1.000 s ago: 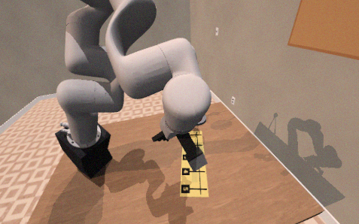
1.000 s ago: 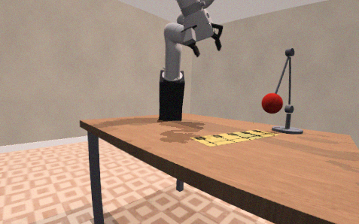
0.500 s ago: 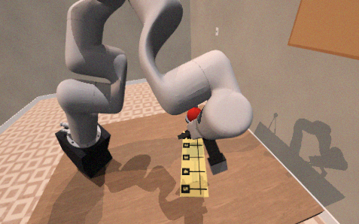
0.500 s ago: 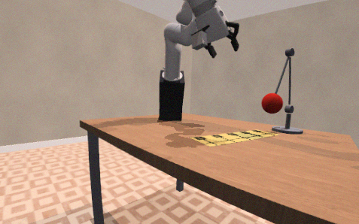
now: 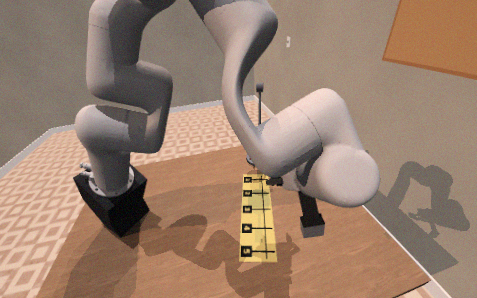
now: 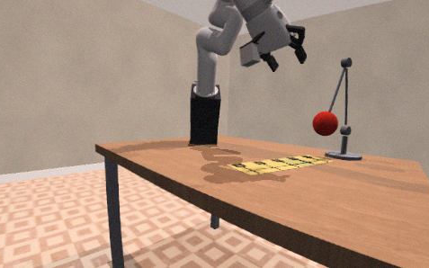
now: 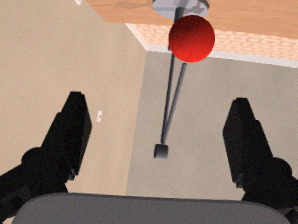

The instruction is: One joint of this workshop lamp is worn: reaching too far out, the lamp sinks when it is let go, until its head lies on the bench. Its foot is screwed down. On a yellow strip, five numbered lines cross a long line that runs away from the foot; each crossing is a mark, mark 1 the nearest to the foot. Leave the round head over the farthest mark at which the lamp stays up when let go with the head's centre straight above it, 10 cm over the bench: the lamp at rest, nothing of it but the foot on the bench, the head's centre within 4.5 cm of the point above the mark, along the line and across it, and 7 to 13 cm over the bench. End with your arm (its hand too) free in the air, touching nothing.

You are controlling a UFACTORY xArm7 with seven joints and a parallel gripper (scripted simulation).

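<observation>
The lamp stands at the far end of the bench on its round foot (image 6: 344, 156), with thin grey arms folded at a top joint (image 6: 345, 62). Its red round head (image 6: 325, 123) hangs clear of the bench, near the foot end of the yellow strip (image 6: 280, 164). My gripper (image 6: 286, 58) is open and empty, high above the bench, up and to the left of the head. In the top view my arm hides the head; the strip (image 5: 258, 217) and the top joint (image 5: 259, 87) show.
My black base block (image 6: 204, 114) stands at the bench's back left corner. The walls are close behind the lamp. The bench's front edge (image 6: 246, 218) runs diagonally, with a leg (image 6: 113, 211) at the left corner.
</observation>
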